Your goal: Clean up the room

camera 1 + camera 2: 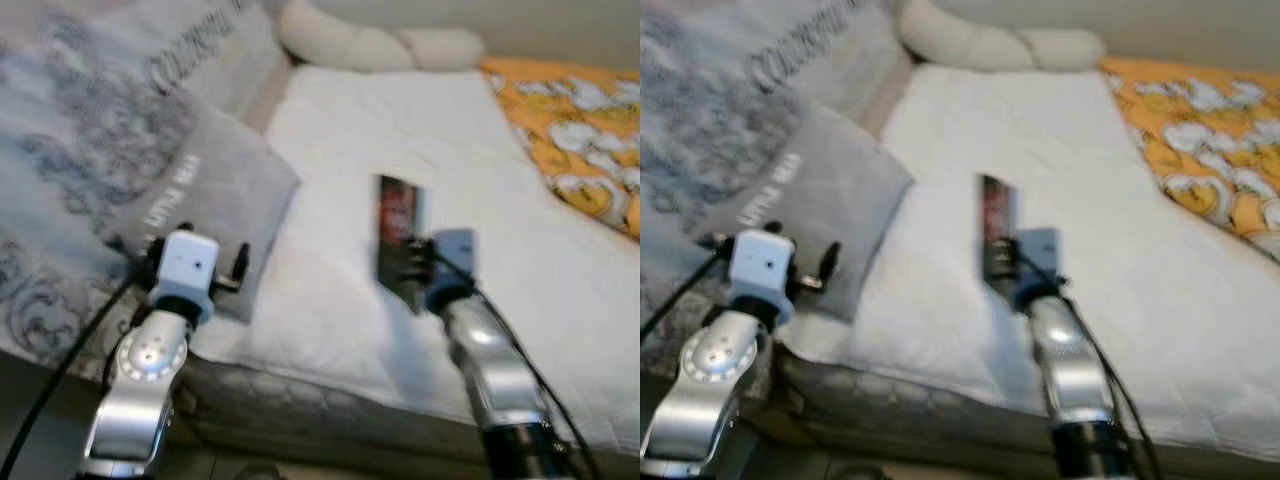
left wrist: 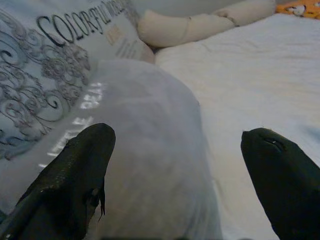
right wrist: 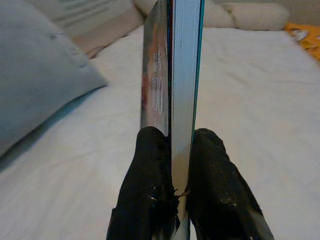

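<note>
A thin book point(image 1: 398, 232) with a dark cover and white page edges point(image 3: 184, 75) is held on edge above the white bed sheet point(image 1: 400, 130). My right gripper point(image 3: 172, 187) is shut on its near end, one black finger on each cover. My left gripper point(image 2: 175, 170) is open, hovering over a grey cushion point(image 1: 215, 200) with white lettering at the bed's left side. Its fingers point(image 2: 65, 185) are spread wide with nothing between them.
A large grey patterned pillow point(image 1: 90, 130) lies left of the cushion. A cream bolster point(image 1: 380, 42) runs along the head of the bed. An orange patterned blanket point(image 1: 580, 140) covers the right side. The mattress's front edge point(image 1: 330, 395) is just below my arms.
</note>
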You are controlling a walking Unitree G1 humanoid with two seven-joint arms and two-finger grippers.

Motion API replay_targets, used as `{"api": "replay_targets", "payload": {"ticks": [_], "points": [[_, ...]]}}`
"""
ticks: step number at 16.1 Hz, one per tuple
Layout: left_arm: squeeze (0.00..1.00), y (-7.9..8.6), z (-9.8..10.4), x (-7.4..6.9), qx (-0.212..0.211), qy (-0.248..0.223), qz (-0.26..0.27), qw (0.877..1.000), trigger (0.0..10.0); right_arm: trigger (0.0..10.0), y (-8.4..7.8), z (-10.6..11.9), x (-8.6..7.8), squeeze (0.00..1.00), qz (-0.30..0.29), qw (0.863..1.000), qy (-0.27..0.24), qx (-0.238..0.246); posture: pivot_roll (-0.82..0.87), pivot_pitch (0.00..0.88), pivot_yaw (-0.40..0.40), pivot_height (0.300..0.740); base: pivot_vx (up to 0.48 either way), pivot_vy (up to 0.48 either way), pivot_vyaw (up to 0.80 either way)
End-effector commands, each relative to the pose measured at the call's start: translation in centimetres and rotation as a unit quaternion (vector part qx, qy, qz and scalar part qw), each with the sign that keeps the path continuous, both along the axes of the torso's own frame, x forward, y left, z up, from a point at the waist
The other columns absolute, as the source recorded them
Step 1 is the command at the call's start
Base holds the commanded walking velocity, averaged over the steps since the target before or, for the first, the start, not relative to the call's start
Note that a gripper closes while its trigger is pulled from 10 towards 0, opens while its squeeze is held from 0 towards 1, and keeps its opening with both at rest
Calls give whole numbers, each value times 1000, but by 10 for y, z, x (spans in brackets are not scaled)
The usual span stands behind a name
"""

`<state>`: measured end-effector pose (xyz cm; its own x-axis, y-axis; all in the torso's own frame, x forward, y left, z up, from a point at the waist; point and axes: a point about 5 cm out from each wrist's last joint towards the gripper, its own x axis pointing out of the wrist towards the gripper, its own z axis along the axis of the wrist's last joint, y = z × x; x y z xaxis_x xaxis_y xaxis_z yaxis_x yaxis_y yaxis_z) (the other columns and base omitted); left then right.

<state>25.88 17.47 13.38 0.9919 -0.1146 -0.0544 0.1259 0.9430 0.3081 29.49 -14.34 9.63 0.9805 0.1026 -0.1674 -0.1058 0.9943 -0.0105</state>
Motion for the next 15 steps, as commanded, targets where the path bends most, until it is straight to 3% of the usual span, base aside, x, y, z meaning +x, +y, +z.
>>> {"api": "replay_targets", "payload": {"ticks": [1,7,10,15], "points": [[812,2,4,1,8,-5,-3,1000,10000,10000,4,13,4,0,3,999,-33,12,166,0,-24,740,337,0,0],[804,2,4,0,8,-1,-6,1000,10000,10000,9,11,2,0,25,999,-28,15,173,0,-23,740,327,0,0],[784,3,1,-2,10,9,-9,1000,10000,10000,8,9,2,0,24,999,-19,23,181,0,-21,740,0,0,0],[780,-1,-2,-5,19,31,-47,998,10000,10000,10,13,13,0,24,994,-1,110,181,0,-1,740,0,0,0]]}}
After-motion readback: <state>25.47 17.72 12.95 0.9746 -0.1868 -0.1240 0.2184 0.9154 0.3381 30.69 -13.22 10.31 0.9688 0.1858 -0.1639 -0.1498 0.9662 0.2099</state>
